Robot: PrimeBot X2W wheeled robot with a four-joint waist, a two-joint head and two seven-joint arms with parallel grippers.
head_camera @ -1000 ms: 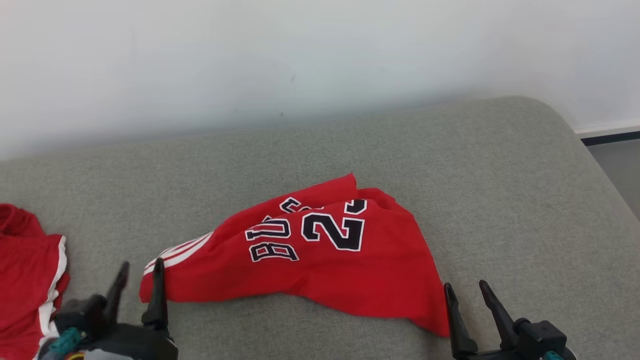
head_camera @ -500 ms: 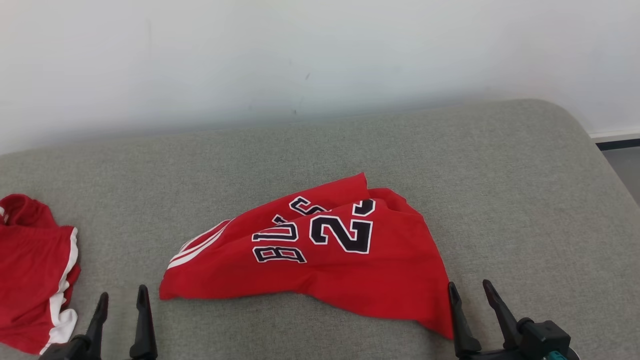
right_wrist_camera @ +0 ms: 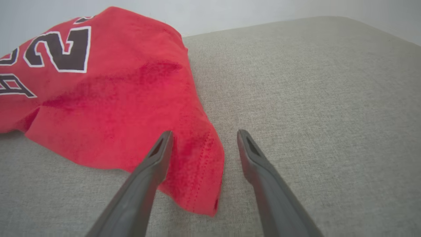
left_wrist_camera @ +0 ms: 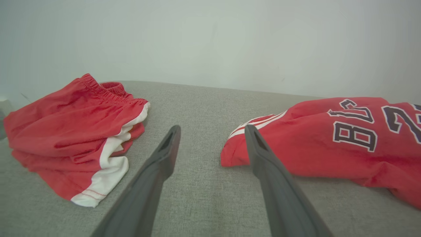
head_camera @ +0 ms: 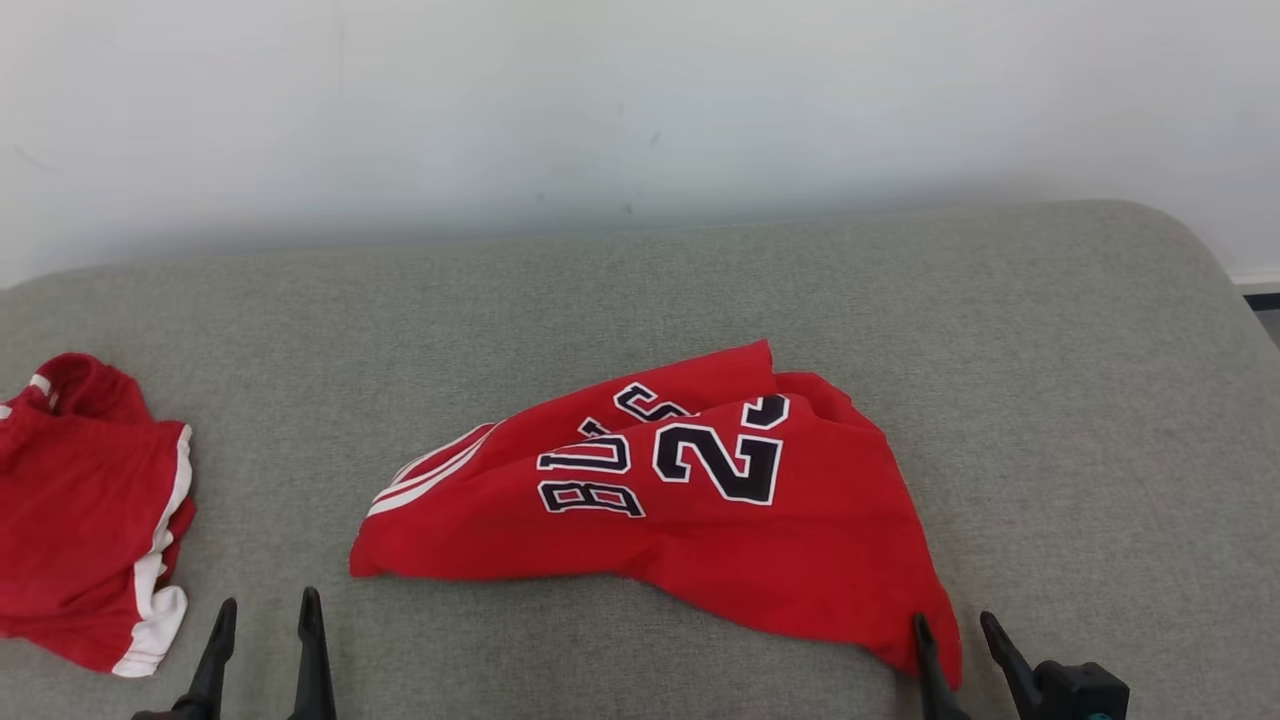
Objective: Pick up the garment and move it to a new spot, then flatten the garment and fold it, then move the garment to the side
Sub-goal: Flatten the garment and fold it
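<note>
The left gripper [head_camera: 268, 605] has let go of the jersey's [head_camera: 700, 520] striped corner and drawn back toward the robot. Its two fingers are spread wide with bare upholstery between them. The head camera has also swung, so the whole scene sits further right than before and more of the shorts [head_camera: 80, 510] shows.

A white wall [head_camera: 600, 100] runs behind a broad grey upholstered cushion [head_camera: 1050, 400] with a rounded far right corner. The red jersey lies on the cushion a little right of centre, rumpled and partly doubled over. Its black, white-edged lettering and a large "2" face up and read sideways from the robot's side. White stripes mark its left corner, which rests flat on the fabric. Its near right corner trails down to a point toward the robot.

The red shorts, with a white side panel and an elastic waistband, lie in a heap at the far left, well apart from the jersey.

The left gripper is low between the two garments, nearer the jersey's striped corner and gripping nothing. The right gripper [head_camera: 953, 622] also stands released, its fingers apart. In the right wrist view the jersey's trailing corner lies between and under those fingers. I cannot tell whether the inner finger touches the cloth.
</note>
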